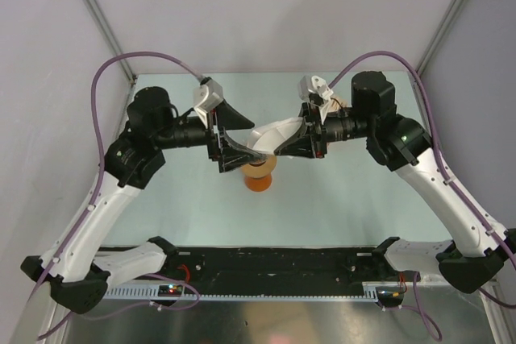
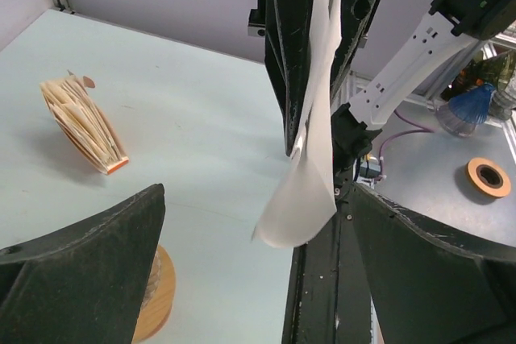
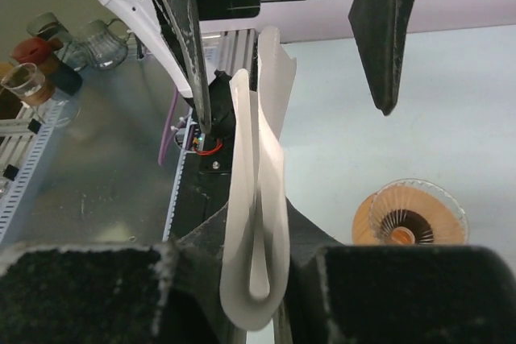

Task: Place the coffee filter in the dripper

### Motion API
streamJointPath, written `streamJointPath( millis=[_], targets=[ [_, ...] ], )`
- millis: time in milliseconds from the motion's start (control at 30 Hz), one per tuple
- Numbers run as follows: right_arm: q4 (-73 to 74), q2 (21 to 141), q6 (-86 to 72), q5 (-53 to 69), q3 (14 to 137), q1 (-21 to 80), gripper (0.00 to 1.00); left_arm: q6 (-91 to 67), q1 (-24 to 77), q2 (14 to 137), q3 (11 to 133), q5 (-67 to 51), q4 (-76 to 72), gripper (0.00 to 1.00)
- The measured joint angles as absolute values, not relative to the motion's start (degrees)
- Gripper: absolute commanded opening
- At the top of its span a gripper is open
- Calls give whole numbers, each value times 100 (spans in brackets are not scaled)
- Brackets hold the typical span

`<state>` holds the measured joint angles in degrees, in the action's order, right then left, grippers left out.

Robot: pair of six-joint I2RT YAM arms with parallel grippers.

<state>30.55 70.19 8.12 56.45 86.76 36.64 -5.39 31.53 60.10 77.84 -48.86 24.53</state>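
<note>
**Top external: coffee filter (image 1: pixel 274 133) clamped near dripper (image 1: pixel 260 173)**

At frame centre the coffee filter, folded white, is grasped by the right hand (image 1: pixel 284 144), just up-frame of the dripper. The left hand (image 1: pixel 234 136) is released, fingers spread wide beside it.

A robotics lab cell: grey panel walls (image 1: pixel 266 6) on aluminium posts (image 1: pixel 97 18); glassware (image 3: pixel 101 38) on a steel bench (image 3: pixel 97 167).

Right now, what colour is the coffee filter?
Coffee filter: plain white, best in right wrist view.
</note>
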Motion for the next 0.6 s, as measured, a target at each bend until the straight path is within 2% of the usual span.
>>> streamJointPath(
  millis=[133, 200, 300, 433, 500, 533, 600],
  targets=[
    [3127, 7019, 751, 5653, 8676, 3756, 15, -327, 3395, 6027, 7793, -4657, 2554, 97],
    [3155, 7019, 731, 5655, 8676, 3782, 15, -180, 3522, 6040, 7819, -4547, 2604, 91],
    [3173, 7037, 659, 5673, 8676, 3800, 15, -1, 3645, 6051, 7848, -4504, 2630, 70],
    [3173, 7085, 499, 5699, 8676, 3789, 19, 150, 3712, 6053, 7859, -4506, 2644, 36],
    [3173, 7091, 443, 5712, 8676, 3763, 27, 152, 3721, 6062, 7861, -4510, 2652, 20],
    [3175, 7091, 423, 5717, 8676, 3750, 34, 152, 3723, 6075, 7872, -4510, 2657, 12],
    [3192, 7091, 342, 5756, 8676, 3688, 47, 89, 3726, 6110, 7915, -4512, 2683, 3]
  ],
)
